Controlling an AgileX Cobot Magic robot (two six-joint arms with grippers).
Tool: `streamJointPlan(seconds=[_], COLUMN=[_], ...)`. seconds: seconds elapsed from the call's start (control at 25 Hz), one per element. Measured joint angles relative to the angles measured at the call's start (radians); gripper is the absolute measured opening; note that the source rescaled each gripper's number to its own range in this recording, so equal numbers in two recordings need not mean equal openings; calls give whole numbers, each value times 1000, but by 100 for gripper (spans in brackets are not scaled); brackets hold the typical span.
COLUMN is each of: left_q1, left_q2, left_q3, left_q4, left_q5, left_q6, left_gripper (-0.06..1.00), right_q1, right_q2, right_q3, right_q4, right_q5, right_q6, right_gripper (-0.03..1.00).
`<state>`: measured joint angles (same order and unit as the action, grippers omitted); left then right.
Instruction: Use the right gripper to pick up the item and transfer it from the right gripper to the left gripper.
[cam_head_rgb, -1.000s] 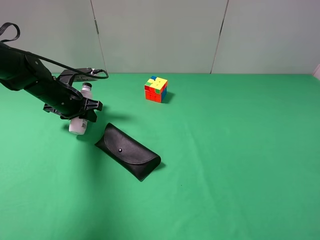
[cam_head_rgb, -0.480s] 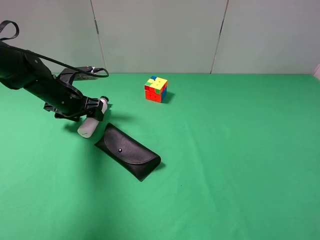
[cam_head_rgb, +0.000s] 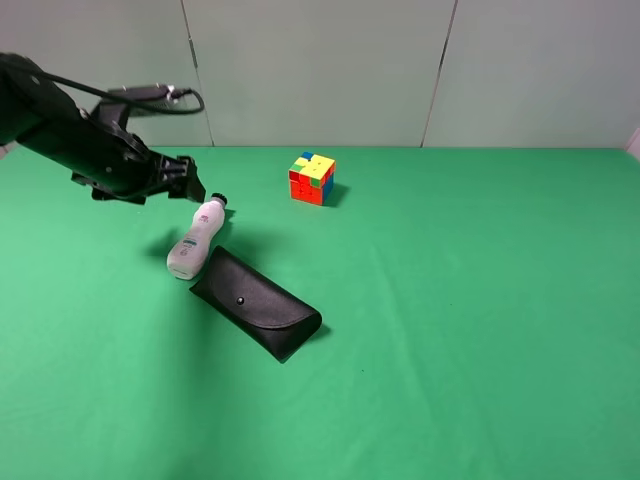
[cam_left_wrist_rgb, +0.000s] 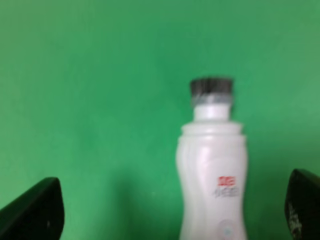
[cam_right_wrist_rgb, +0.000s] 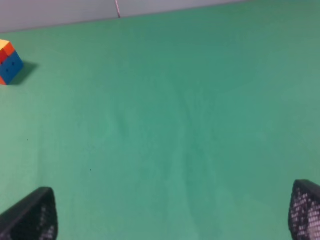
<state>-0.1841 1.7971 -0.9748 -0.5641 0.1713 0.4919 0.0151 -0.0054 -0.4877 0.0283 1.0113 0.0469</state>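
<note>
One white bottle with a black brush cap lies on its side on the green table, just beside the black glasses case and apart from the left gripper, whose jaws are spread wide above it. Away at the back sits a puzzle cube. The right gripper hangs over bare cloth, its jaws likewise spread.

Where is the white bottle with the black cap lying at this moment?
In the exterior high view the white bottle lies on the green table, on the left side, just beside the black glasses case and below the left gripper.
</note>
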Motion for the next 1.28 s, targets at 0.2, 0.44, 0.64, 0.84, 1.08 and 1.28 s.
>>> streamJointPlan(seconds=[0.2,0.44,0.64,0.84,1.08,1.28], left_q1=[0,0,0,0,0,0], left_q2=[-112,-280,-425,-555,-707,-851], left_q3=[0,0,1,1,98,184], left_q4=[42,108,193,325,404,411], left_q5=[27,91,171,283,289,298], left_q6=[0,-1,-40,-126,-187,-190], left_gripper=[83,83,83,83,83,83], right_q1=[0,0,0,0,0,0], right_q2=[0,0,0,0,0,0], right_q3=[0,0,0,0,0,0], right_q4=[0,0,0,0,0,0], right_q5=[0,0,0,0,0,0], right_q6=[0,0,0,0,0,0], right_gripper=[100,100,100,100,100,100])
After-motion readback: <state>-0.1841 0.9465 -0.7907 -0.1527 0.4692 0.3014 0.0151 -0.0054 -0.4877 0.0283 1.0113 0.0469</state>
